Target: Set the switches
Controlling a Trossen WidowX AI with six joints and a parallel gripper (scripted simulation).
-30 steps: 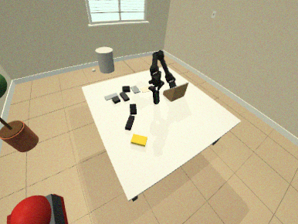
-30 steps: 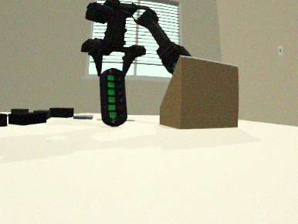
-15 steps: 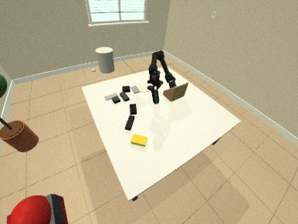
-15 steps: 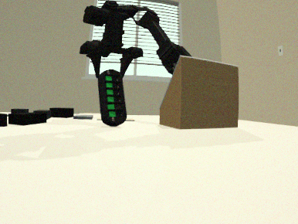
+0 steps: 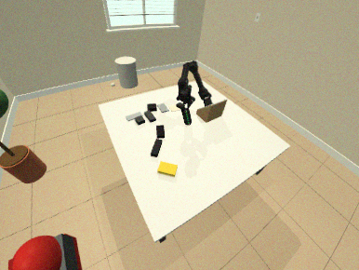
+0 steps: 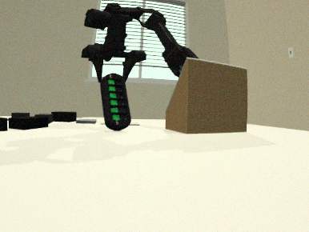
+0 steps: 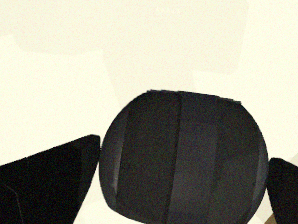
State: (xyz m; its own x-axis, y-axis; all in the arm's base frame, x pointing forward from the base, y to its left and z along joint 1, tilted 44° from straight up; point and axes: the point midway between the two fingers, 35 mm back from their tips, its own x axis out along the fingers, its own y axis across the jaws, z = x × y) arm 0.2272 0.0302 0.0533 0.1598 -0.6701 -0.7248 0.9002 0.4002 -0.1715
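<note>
High distant view down over the whole bench, low bench-level view, close wrist view down, controller unit [image 5: 186, 116] [image 6: 115, 102] [image 7: 182, 157] shared.

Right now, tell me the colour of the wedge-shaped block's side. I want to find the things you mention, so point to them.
Brown [image 6: 217, 98], best seen in the exterior view.
</note>
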